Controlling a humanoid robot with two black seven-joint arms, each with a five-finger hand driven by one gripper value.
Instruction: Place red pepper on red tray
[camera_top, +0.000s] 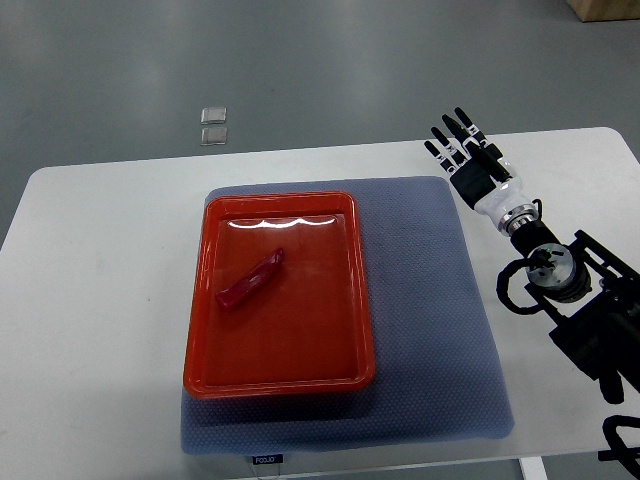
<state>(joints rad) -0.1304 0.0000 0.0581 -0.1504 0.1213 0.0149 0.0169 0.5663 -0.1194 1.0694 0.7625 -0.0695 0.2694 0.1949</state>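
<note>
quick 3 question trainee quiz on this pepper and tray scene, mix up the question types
1. True or false: the red pepper lies inside the red tray.
2. The right hand is: A) grasping the pepper B) open, holding nothing, apart from the tray C) pressing on the tray rim.
3. Fill in: the tray rests on a blue-grey ____ on the white table.

Key: 1 true; 2 B; 3 mat.

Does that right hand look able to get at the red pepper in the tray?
Probably yes. The right hand is open beside the mat, and the pepper lies uncovered in the shallow red tray, with nothing between them.
</note>
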